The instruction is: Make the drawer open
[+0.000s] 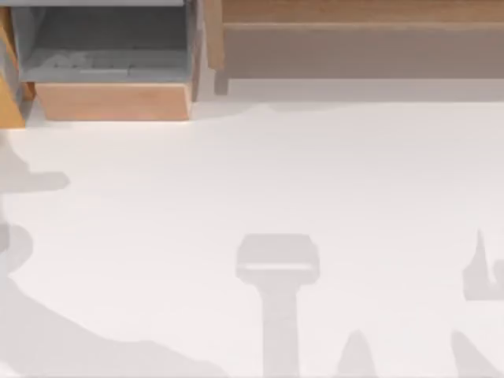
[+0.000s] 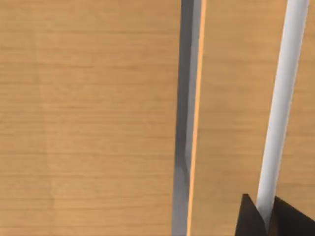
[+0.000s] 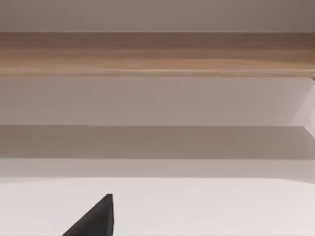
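your left pincer [image 2: 266, 219] is closed down narrow on the handle [image 2: 283, 98], a pale bar that runs away from the tips, with one dark finger [image 2: 247, 219] on each side of it and no gap that you can make out. the drawer [image 2: 231, 98] is directly beyond the pincer: its orange-brown wood front sits just behind the bar, close up to the wrist camera. beside that front, further from the tips, a thin grey strip [image 2: 183, 123] with a bright orange edge separates it from the next wood face [image 2: 88, 118]. that strip looks like a bit of the drawer's side, which would mean the front stands slightly proud of its neighbour, but you cannot tell from here how far out it has come. from above, an orange-brown sliver [image 1: 8, 102] at the frame's edge is probably the same drawer, just beside the grey-lined box [image 1: 110, 101] with the paler front. so the grasp looks done, and the pull itself is what is left: draw straight back along the slide, away from the front. your right pincer [image 3: 96, 219] is parked low over the bare worktop [image 1: 315, 197], well apart from the drawer and facing a wood ledge [image 3: 157, 54]; how wide it stands you cannot tell.
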